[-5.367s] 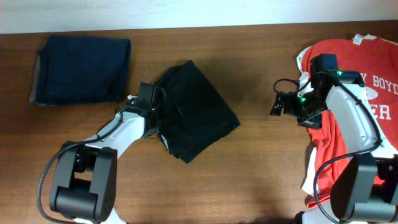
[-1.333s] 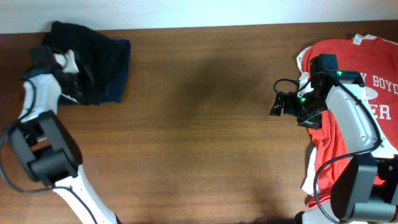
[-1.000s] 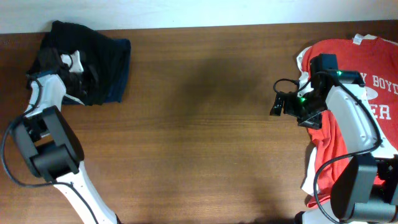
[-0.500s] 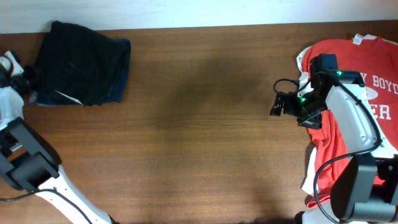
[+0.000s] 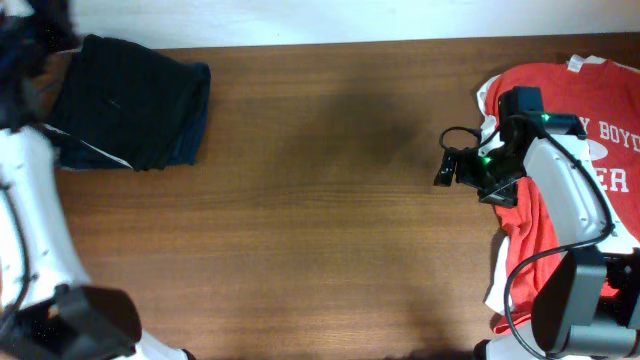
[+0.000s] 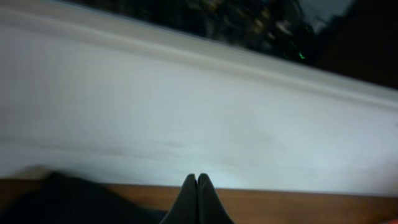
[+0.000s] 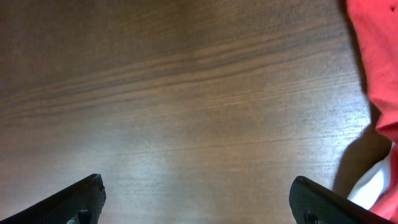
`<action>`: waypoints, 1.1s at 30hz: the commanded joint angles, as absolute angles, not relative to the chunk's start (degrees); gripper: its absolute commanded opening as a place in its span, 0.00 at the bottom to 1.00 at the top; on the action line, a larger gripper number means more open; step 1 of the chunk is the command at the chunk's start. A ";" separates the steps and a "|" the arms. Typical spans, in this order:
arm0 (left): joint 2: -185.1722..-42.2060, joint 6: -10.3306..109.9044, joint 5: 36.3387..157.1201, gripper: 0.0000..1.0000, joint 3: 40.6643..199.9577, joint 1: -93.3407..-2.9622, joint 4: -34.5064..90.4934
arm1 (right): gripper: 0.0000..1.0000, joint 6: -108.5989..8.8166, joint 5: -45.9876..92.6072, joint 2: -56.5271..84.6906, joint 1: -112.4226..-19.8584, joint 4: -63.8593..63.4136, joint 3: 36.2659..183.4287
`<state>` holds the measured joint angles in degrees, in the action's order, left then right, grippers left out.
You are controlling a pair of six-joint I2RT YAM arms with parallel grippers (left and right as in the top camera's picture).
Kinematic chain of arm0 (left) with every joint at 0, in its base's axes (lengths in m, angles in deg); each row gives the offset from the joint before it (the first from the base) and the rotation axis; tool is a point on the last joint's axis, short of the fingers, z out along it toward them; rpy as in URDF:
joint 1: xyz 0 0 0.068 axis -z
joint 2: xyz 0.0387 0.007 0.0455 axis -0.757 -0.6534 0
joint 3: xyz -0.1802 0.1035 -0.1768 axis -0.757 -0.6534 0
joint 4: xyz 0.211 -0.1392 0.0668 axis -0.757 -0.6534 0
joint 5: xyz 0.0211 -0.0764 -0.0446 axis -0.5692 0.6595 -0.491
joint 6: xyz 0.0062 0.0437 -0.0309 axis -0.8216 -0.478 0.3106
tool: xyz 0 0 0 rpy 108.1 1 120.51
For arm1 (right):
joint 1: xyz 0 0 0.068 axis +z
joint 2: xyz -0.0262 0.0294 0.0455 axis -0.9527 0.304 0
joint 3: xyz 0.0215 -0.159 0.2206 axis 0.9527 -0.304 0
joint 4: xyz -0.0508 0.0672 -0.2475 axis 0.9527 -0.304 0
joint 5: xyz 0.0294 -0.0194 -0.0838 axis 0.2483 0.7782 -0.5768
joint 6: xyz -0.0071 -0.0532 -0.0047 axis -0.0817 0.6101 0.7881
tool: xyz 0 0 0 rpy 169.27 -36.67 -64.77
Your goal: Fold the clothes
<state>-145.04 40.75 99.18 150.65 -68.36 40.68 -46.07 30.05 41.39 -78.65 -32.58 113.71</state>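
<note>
The folded black shirt (image 5: 125, 95) lies at the table's far left on top of a dark blue folded garment (image 5: 195, 110). Its edge shows at the bottom left of the left wrist view (image 6: 62, 200). My left gripper (image 5: 30, 35) is blurred at the far left corner, off the pile; in its wrist view the gripper (image 6: 197, 182) is shut and empty, facing the white wall. The red T-shirt (image 5: 590, 110) with white lettering lies spread at the right. My right gripper (image 5: 440, 172) is open and empty over bare wood just left of the T-shirt (image 7: 379, 62), its jaws wide apart (image 7: 196, 183).
A white cloth (image 5: 492, 285) lies under the red T-shirt's left edge and shows in the right wrist view (image 7: 372, 182). The brown wooden table (image 5: 320, 200) meets a white wall (image 6: 186, 112) along its far edge.
My left gripper carried the black shirt from the middle onto the blue garment, let go, and drew back to the far left corner. The right arm has not moved.
</note>
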 commanded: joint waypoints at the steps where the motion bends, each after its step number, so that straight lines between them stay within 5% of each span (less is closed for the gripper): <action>1: -156.93 42.26 99.33 0.01 148.59 -61.45 43.68 | 0.98 -45.87 29.57 41.17 -78.72 -32.58 114.08; 12: -184.56 47.20 98.59 0.02 148.59 -57.60 52.57 | 0.98 -45.87 29.57 41.17 -78.72 -32.58 114.08; 20: -168.19 48.27 103.13 0.02 153.12 -59.05 54.98 | 0.98 -45.87 29.57 41.17 -78.72 -32.58 114.08; 24: -158.22 48.22 95.88 0.05 153.12 -66.19 43.33 | 0.98 -45.87 29.57 41.17 -78.72 -32.58 114.08; 33: -171.91 41.99 94.54 0.01 153.03 -80.38 31.24 | 0.98 -45.87 29.57 41.17 -78.72 -32.58 114.08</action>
<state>-166.48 44.68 94.98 153.45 -78.96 31.85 -46.09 30.07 41.39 -78.65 -32.63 113.71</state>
